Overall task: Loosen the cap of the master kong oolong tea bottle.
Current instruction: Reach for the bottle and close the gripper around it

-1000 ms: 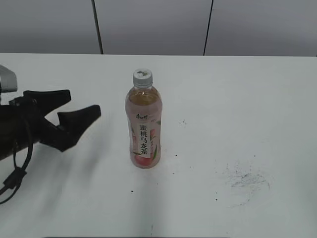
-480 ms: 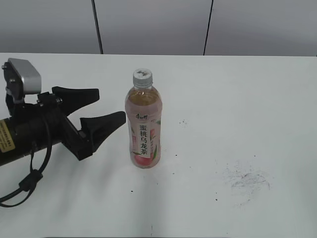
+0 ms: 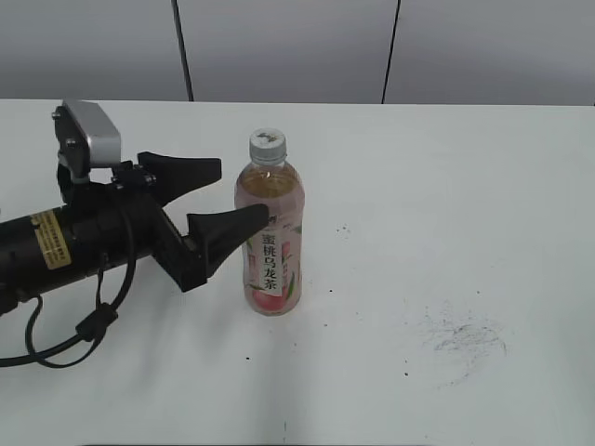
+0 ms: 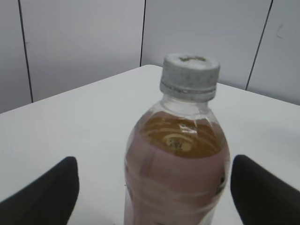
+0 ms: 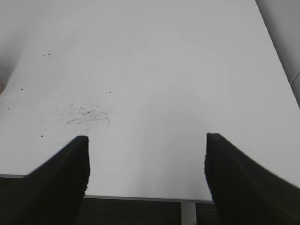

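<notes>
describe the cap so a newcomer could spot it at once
On the white table one slim bottle of amber tea stands upright near the middle, pink-and-white label facing the camera. The cap is the small round light-grey piece on its neck, ribbed sides, above the tea line. It is the pale, opaque top of the bottle; the open left gripper beside it is black.

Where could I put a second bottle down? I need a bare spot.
The table is bare right of the tea bottle, apart from the scuff marks near the front. Behind the bottle is bare too. Its left is crowded: the open left gripper straddles it.
</notes>
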